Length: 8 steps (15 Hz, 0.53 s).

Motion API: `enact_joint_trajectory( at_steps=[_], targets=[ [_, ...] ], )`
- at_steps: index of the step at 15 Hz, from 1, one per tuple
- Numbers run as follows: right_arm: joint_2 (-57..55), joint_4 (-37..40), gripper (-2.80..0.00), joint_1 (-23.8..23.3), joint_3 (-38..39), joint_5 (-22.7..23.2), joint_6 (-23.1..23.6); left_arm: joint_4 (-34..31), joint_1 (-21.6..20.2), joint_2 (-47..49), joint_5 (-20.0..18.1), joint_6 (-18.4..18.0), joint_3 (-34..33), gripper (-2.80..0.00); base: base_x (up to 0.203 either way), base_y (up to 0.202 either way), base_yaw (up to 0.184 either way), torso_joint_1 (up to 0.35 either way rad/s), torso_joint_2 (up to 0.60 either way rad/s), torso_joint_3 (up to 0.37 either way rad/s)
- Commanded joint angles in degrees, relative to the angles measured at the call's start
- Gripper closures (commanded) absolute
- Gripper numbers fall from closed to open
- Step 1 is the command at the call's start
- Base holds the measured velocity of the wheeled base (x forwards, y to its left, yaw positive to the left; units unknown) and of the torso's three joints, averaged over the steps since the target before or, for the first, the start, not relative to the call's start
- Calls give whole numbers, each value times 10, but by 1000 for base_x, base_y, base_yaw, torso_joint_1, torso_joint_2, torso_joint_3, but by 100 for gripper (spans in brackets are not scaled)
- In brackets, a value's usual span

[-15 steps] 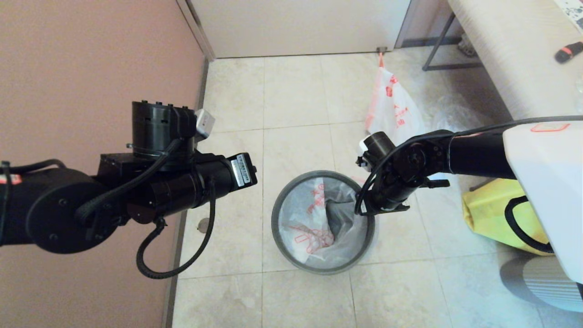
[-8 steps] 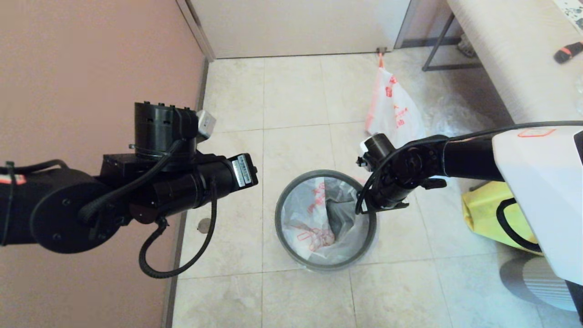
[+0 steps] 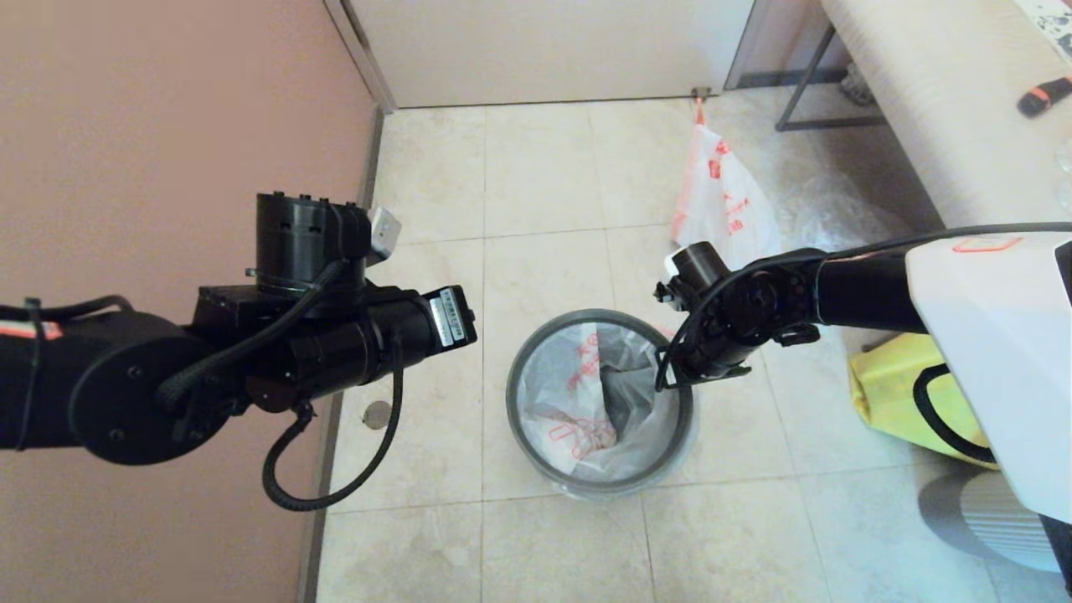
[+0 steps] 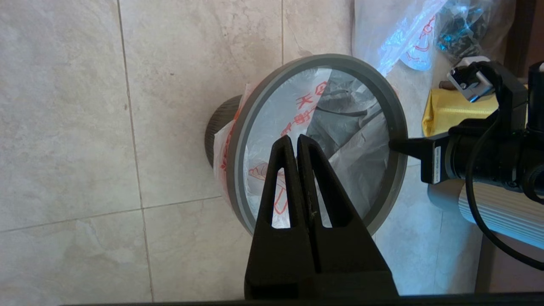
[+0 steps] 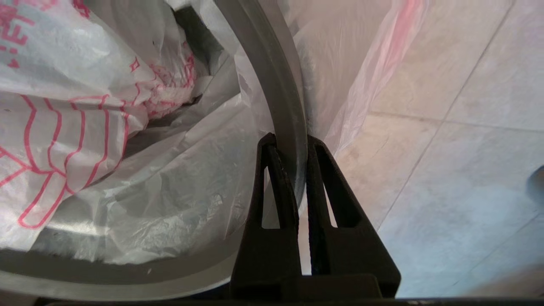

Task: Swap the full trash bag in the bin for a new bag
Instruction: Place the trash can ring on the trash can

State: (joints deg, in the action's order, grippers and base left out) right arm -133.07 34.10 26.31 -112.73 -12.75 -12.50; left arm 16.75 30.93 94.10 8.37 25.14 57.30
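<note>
Right wrist view: hoop [image 5: 280, 85] clamped between right gripper [image 5: 291, 142] fingers; stiff, thin, best gripped edgewise. New bag [image 5: 85, 127] film beside fingertips judged soft, slippery. Left gripper [image 4: 296, 142] fingers together, idle.

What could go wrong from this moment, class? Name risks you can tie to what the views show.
1. The right tool pinches the grey hoop on one side only; the hoop could tilt and seat unevenly on the bin.
2. The new bag lies loosely bunched under the hoop; its hem may slip inside.
3. The shut left tool hangs to the left of the bin and could snag the thin plastic.
</note>
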Motion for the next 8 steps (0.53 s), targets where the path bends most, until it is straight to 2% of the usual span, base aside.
enact_joint_trajectory(
  at_steps=[1,8],
  targets=[
    [-5,-2,0,4,0,-4,1,1,0,2,1,2,0,0,0,0,0,0,0,0],
    [-17,-21,0,16,0,-32,27,1,-3,3,1,2,0,0,0,0,0,0,0,0]
  ],
)
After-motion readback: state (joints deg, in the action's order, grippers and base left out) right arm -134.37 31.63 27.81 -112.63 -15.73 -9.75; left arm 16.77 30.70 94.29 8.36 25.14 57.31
